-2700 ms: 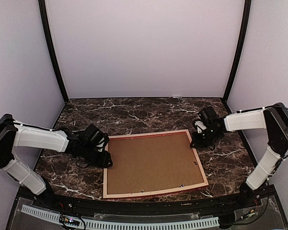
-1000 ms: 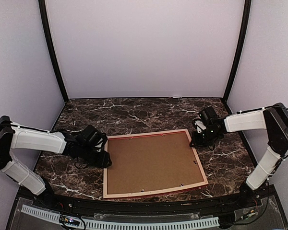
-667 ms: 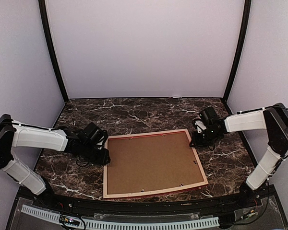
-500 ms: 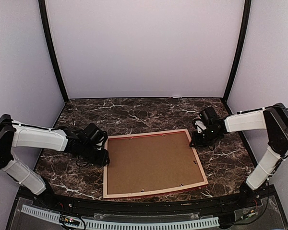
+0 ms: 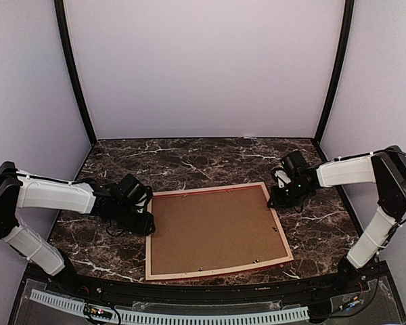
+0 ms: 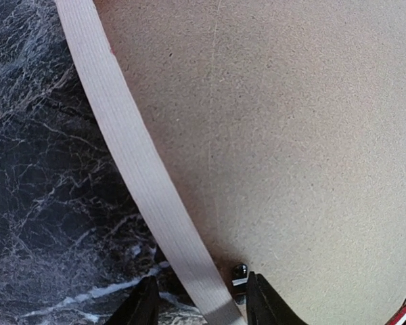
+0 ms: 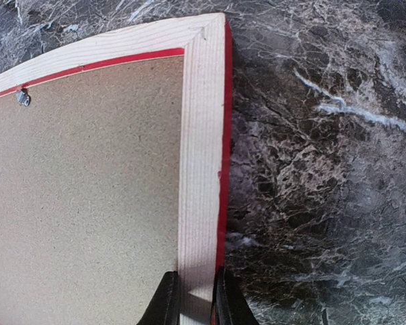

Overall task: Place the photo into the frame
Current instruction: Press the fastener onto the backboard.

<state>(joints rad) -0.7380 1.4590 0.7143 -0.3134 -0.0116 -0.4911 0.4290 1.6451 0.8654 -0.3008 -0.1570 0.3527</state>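
Note:
The frame (image 5: 217, 272) lies face down mid-table, pale wood up, with a thin red edge showing. A brown backing board (image 5: 216, 230) fills it, and the photo is hidden. My left gripper (image 5: 147, 222) sits low at the frame's left rail (image 6: 132, 156). Its jaws are open and straddle the rail with gaps on both sides, next to a small metal tab (image 6: 239, 274). My right gripper (image 5: 273, 198) is shut on the right rail (image 7: 201, 135) near the far right corner, one finger on the inner side and one on the red outer side.
Dark marble table (image 5: 189, 159) with lilac walls on three sides. Another metal tab (image 7: 22, 98) sits on the far rail over the backing board (image 7: 88, 189). Small tabs also show along the near rail (image 5: 256, 261).
My left gripper has slid a little along the frame's left rail toward the far side and its jaws have narrowed slightly. The frame and the right arm have not moved.

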